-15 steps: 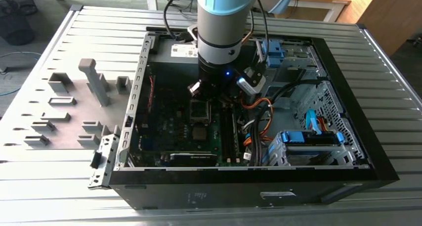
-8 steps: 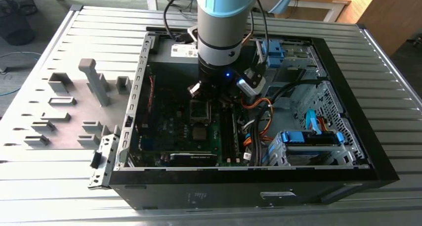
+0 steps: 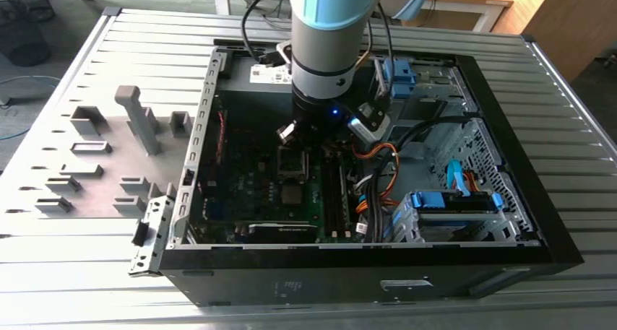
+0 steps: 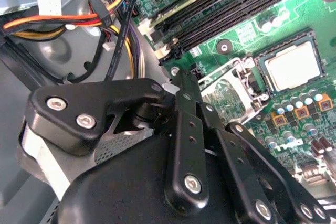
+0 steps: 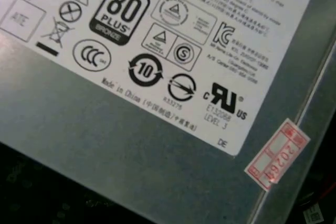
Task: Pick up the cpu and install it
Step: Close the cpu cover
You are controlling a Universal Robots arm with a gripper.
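Note:
The cpu (image 4: 293,66), a small square chip with a silver-grey top, lies flat in its dark-framed socket on the green motherboard (image 4: 294,3). The socket's metal bracket (image 4: 227,88) stands swung open beside it. My gripper (image 4: 184,80) hangs next to that bracket, a short way off the cpu, with its black links drawn together, shut and with nothing visible in it. In the exterior view the arm reaches straight down into the open computer case (image 3: 207,149), and the gripper (image 3: 289,135) hovers just above the socket area of the motherboard (image 3: 256,193).
Memory slots (image 4: 247,3) run beside the socket. Bundled orange, yellow and black cables (image 4: 100,22) cross near the gripper. Blue drive bays (image 3: 453,200) fill the case on the exterior view's right. Grey holder blocks (image 3: 106,157) stand on the slatted table. A labelled grey power supply (image 5: 105,145) sits close under the wrist.

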